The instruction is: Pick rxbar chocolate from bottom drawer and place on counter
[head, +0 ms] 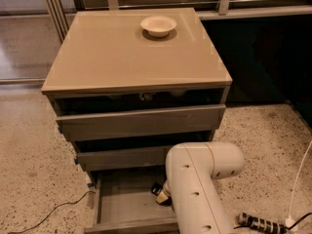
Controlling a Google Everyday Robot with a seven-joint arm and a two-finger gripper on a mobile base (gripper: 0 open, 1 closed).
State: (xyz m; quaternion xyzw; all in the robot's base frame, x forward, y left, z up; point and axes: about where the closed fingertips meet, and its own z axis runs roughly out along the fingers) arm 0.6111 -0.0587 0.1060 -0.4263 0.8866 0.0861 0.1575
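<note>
The tool (160, 194) reaches into the drawer (122, 206) by its right edge; I cannot tell its grip. Next, grab the bar

In bottom drawer (122, 204), right side: hand (160, 193), seemingly, arm (200, 189) blocking; left half free. On counter (122, 57): bowl (158, 25) at rear.

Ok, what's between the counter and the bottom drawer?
The camera view shows the top drawer and the middle drawer stacked between the counter and the bottom drawer. The gripper is down inside the bottom drawer, partly hidden by the arm.
</note>
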